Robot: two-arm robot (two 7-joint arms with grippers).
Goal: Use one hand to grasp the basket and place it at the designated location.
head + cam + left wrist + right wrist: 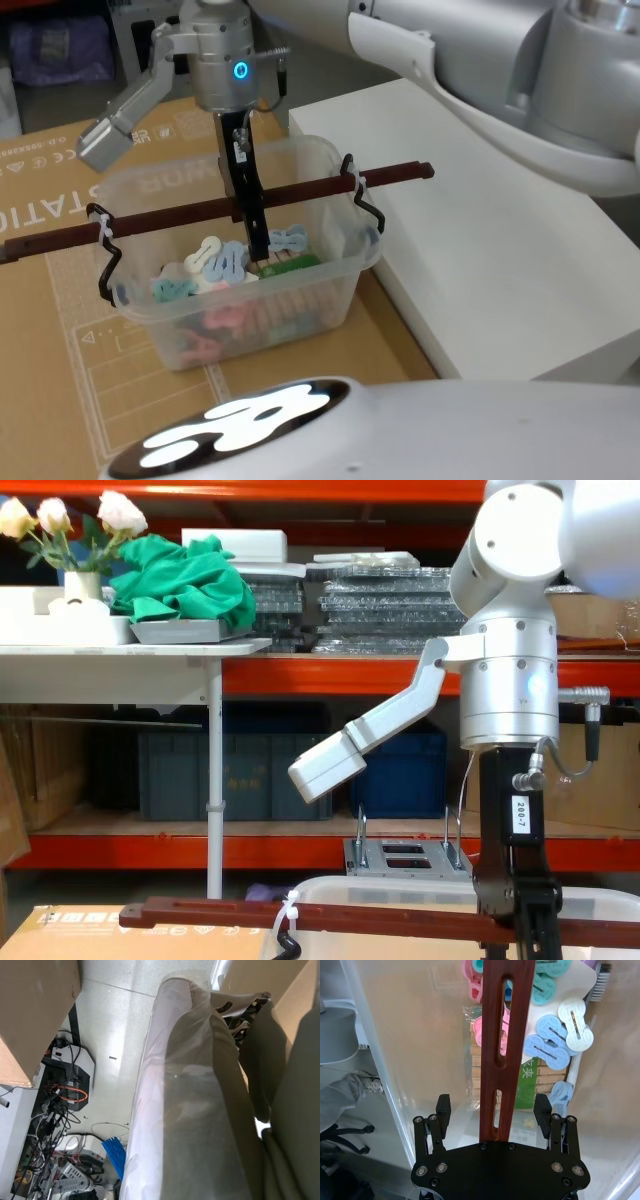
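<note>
Bright, even overhead room light, shadows soft. Hard white glare patch on robot body (240,425) in head view. Basket (395,1060) wall glows milky in right wrist view. Floor (120,1025) sheen in left wrist view. Lower shelf bay (120,770) dim in chest view.

A flat brown cardboard sheet with white printed lettering (60,200) covers the work surface, and a broad white rectangular slab (500,230) lies along its right side. Across the room stands a white table on a slim white leg (120,662), bearing a small white vase of pale flowers (82,585) and a shallow grey tray (190,630) heaped with crumpled green cloth (185,585). Behind it runs orange-red steel shelving (330,675): stacks of clear plastic trays (385,600) above, dark blue opaque plastic crates (240,775) below, near a small grey metal bracket (405,855). The left wrist view shows a pale floor (115,1025), tangled cables (50,1120) and a blue bristled brush (116,1155)
</note>
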